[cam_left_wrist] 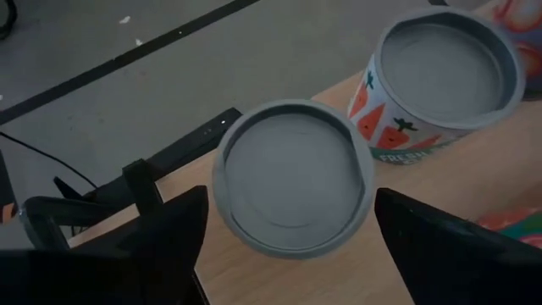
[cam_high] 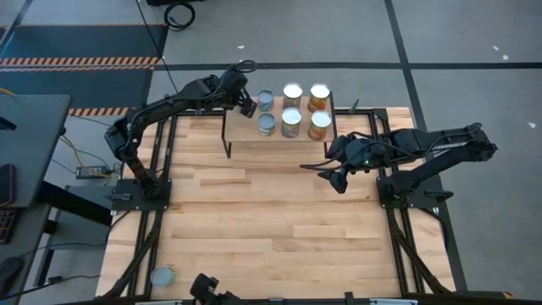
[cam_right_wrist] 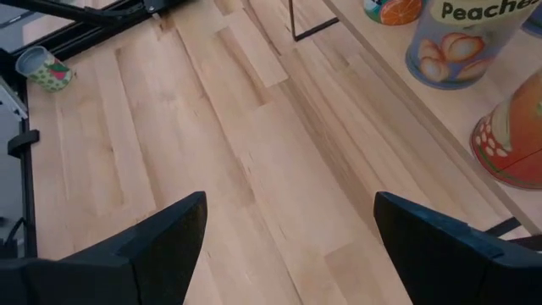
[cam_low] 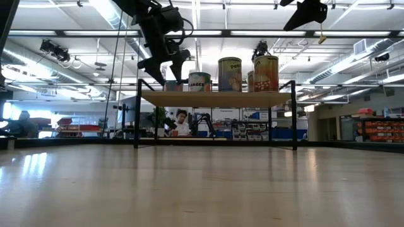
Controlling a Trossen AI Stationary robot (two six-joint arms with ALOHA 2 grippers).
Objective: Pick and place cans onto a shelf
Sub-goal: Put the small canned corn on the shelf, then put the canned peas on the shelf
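Seven cans stand upright on the light-wood shelf (cam_high: pixel 246 131), four in the far row and three in the near row. My left gripper (cam_high: pixel 247 106) is open over the shelf's far left corner. In the left wrist view its fingers (cam_left_wrist: pixel 161 237) stand on either side of a grey-topped can (cam_left_wrist: pixel 292 178) without touching it. A can with a "FRESH" label (cam_left_wrist: pixel 445 76) stands beside that one. My right gripper (cam_high: pixel 337 180) is open and empty, above the table just near of the shelf's right end. One more can (cam_high: pixel 162 276) stands at the table's near left corner.
The shelf stands on thin black legs (cam_low: pixel 136 113) at the table's far edge. The right wrist view shows a Peaches can (cam_right_wrist: pixel 466 42) and a red-labelled can (cam_right_wrist: pixel 517 140) on the shelf. A person (cam_low: pixel 182 123) sits in the room behind.
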